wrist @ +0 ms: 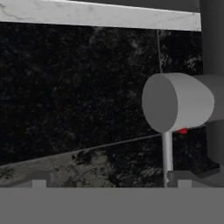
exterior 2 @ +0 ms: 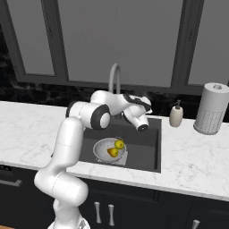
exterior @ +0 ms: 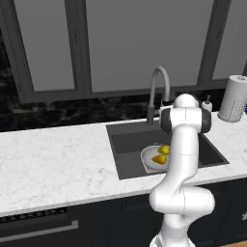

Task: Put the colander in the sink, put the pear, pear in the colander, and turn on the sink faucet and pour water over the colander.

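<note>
Left and right base views: set behind the arm, looking forward and down from either side at moderate range; both take in the worktop (exterior: 53,154), sink (exterior: 126,142), sink faucet (exterior: 158,82) and window. Hand view: very close to the faucet's handle (wrist: 177,102), facing the dark backsplash (wrist: 78,87).

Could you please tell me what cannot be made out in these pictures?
- Colander: right side hidden by the arm, left base view.
- Pears: too small to show stems.
- Faucet: spout cut off by the hand view's right edge.
</note>
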Robot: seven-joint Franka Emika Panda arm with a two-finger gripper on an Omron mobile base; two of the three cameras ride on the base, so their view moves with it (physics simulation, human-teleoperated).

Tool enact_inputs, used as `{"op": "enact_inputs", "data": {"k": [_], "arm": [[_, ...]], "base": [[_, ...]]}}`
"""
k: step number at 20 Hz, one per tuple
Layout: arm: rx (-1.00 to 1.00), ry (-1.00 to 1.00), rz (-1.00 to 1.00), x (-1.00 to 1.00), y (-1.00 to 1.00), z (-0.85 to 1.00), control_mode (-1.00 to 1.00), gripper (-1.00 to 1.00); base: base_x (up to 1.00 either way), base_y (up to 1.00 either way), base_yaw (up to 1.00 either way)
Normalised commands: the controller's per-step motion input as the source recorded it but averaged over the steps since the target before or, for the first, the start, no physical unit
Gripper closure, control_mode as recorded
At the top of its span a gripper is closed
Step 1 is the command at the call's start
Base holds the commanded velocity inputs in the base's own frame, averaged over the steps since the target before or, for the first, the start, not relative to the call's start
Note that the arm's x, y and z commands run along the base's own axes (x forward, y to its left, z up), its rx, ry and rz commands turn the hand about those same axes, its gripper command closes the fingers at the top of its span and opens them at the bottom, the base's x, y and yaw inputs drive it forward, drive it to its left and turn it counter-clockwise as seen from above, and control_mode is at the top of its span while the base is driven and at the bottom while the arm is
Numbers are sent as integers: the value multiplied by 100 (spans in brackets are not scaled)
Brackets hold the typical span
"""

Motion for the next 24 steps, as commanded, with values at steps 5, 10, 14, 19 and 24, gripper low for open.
{"op": "enact_inputs", "data": {"k": [5,10,14,19,24], "arm": [[0,-12,3,-4,11,1,-100,-100],[1,-6,0,6,11,1,-100,-100],[2,-2,0,39,0,0,-100,-100],[1,0,0,67,0,0,-100,-100],[0,0,0,72,0,-7,-100,-100]], "base": [[0,0,0],[0,0,0],[0,0,0],[0,0,0],[0,0,0]]}}
